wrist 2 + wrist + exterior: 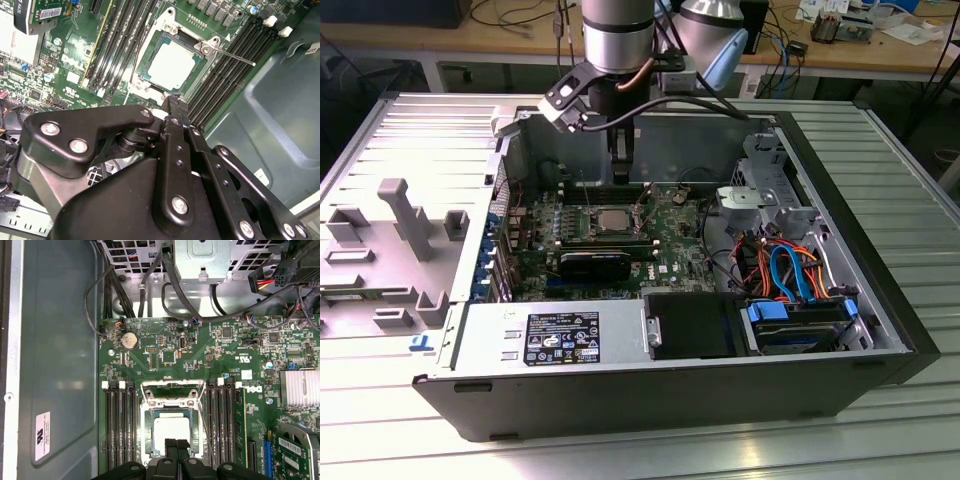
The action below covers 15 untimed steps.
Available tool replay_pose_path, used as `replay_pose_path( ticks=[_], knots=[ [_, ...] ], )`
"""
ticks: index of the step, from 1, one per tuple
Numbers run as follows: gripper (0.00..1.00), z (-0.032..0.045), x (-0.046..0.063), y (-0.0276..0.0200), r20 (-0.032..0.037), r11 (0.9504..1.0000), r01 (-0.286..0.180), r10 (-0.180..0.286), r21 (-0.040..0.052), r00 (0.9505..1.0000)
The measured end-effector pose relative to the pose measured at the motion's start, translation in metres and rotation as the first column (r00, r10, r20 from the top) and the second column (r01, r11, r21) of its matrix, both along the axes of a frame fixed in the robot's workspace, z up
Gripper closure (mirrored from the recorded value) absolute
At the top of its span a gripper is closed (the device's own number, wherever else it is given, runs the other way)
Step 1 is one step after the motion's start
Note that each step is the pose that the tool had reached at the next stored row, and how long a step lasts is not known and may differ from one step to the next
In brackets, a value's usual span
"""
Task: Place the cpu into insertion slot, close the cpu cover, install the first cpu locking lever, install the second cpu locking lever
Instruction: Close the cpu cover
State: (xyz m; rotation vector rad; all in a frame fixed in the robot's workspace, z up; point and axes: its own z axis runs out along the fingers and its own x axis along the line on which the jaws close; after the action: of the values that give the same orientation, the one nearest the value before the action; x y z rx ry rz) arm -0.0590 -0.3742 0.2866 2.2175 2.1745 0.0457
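The cpu (171,431) lies in the insertion slot (156,412), framed by the cpu cover (196,430), directly under the gripper (176,443). The gripper's fingers are pressed together and pinch nothing. Beside the gripper, a white label (42,436) sits on the case wall. Nearer the front, a black label (563,338) sits on the power supply (500,335); I leave the print on both unread.

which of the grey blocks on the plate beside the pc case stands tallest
The grey upright post at the exterior view's left. It rises well above the low blocks around it, which all sit squat against the plate.
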Motion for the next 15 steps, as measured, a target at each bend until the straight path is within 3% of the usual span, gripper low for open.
replay_pose_path(
  ticks=[4, 15],
  knots=[
    [0.89, 0.0042, 0.0, 0.0, 0.0001, 1.0, 0.0, 0.0, 0.0001, 1.0],
    [0.89, 0.0044, 0.0024, 0.0, 0.0, 1.0, 0.0, 0.0, -0.0002, 1.0]
  ],
)
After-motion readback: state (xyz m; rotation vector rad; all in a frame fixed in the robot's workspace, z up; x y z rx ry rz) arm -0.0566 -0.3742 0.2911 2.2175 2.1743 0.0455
